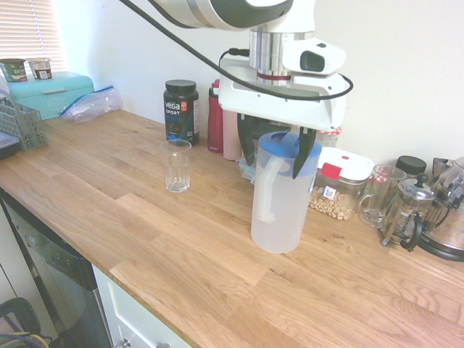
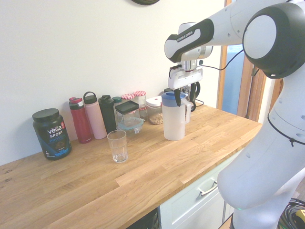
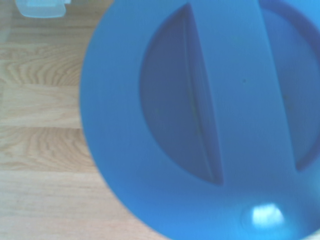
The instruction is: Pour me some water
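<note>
One pitcher [image 1: 280, 196] stood upright, rigid plastic, judged heavy if filled; gripper [image 1: 276, 154] spread wide astride its blue lid [image 1: 288, 145]; handle [image 1: 264, 190] recommended.

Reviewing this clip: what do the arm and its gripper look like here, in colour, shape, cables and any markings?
The arm is glossy white with rounded, bulbous links and black joint caps; one link bears dark lettering too small to read surely. A silver ring with a thin red band sits at the wrist. The gripper has a flat white body and two dark tapered fingers. A black cable loops along it, and a small white camera box is mounted beside the wrist.
</note>
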Robot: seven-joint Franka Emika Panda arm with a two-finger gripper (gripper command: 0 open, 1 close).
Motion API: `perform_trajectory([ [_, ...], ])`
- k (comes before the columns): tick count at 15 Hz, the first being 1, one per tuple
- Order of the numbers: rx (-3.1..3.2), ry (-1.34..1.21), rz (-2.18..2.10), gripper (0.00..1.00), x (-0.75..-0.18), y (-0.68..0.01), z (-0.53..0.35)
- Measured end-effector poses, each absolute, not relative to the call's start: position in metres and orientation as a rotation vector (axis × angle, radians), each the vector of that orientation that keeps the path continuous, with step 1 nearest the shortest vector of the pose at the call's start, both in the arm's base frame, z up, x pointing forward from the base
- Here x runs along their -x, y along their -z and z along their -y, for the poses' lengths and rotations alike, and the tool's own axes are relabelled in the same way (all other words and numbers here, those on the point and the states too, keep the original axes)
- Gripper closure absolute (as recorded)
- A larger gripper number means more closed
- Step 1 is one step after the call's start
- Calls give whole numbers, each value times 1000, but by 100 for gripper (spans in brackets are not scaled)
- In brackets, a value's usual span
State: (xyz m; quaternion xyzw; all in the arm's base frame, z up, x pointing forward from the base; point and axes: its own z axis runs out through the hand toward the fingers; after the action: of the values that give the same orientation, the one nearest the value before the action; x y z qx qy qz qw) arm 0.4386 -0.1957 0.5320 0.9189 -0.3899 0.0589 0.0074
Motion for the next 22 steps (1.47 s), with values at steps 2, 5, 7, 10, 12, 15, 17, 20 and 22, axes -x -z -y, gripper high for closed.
perform_trajectory([
  [2,-2875,-170,1217,100,-438,-521,194],
  [5,-2877,-152,1213,100,-438,-511,193],
  [7,-2878,-147,1207,100,-439,-507,191],
  [10,-2880,-135,1205,100,-438,-500,190],
  [12,-2880,-135,1204,100,-438,-500,189],
  [15,-2879,-137,1204,100,-438,-500,190],
  [17,-2879,-140,1203,100,-439,-500,190],
  [20,-2878,-141,1202,100,-439,-499,190],
  [22,-2878,-147,1199,100,-439,-500,189],
])
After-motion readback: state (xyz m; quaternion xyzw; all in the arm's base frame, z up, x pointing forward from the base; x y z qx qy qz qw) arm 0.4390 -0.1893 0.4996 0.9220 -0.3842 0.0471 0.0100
